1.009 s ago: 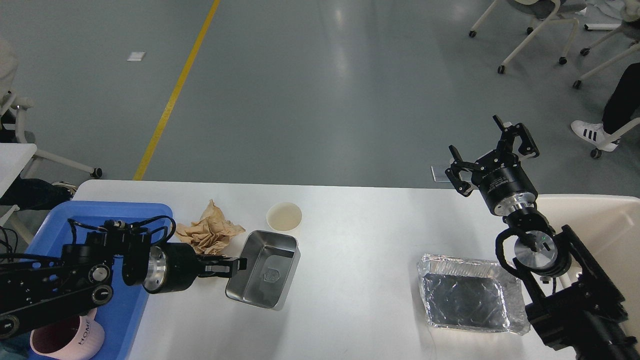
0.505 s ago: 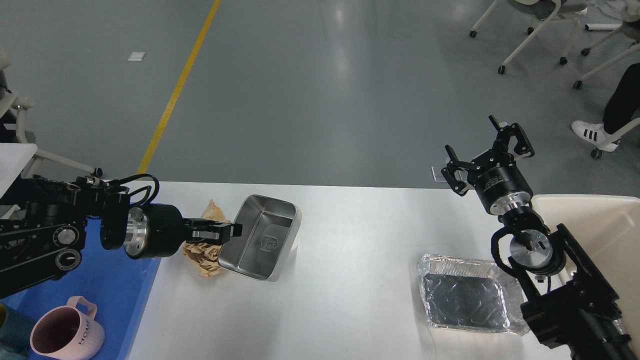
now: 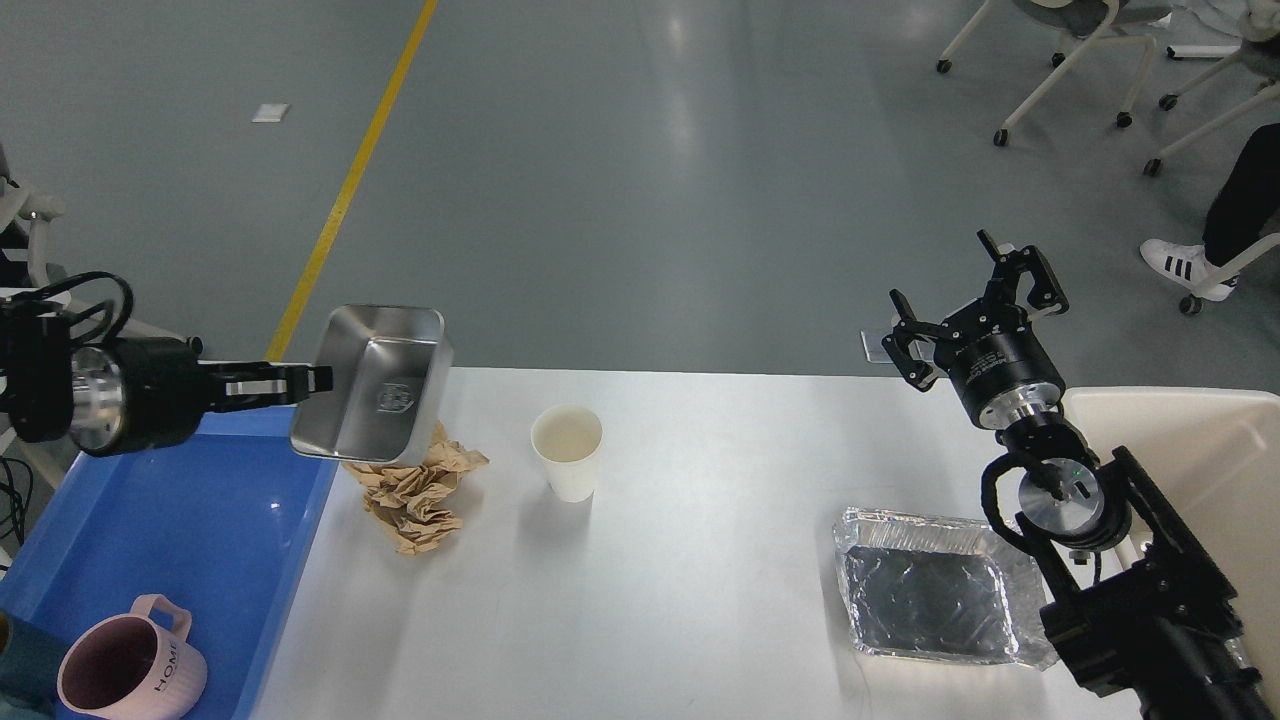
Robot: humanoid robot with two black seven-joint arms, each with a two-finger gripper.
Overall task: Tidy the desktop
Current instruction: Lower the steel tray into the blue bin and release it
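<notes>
Desktop surface (image 3: 720, 560) lay white across the lower view, with the left gripper (image 3: 318, 379) carrying a steel pan (image 3: 375, 385) above its far-left corner.

Left jaws were closed tight on the pan's rim, tilting it over the crumpled brown paper (image 3: 415, 495) beside the blue tray (image 3: 180, 520) at the left edge. Right gripper (image 3: 975, 300) hovered past the far edge near the right corner, jaws spread wide and holding nothing. A paper cup (image 3: 568, 452) stood upright toward the far edge; a foil tray (image 3: 940, 595) sat near the right edge.

Large white desktop (image 3: 700, 600), smooth, rounded far corners, level, spanning the foreground
</notes>
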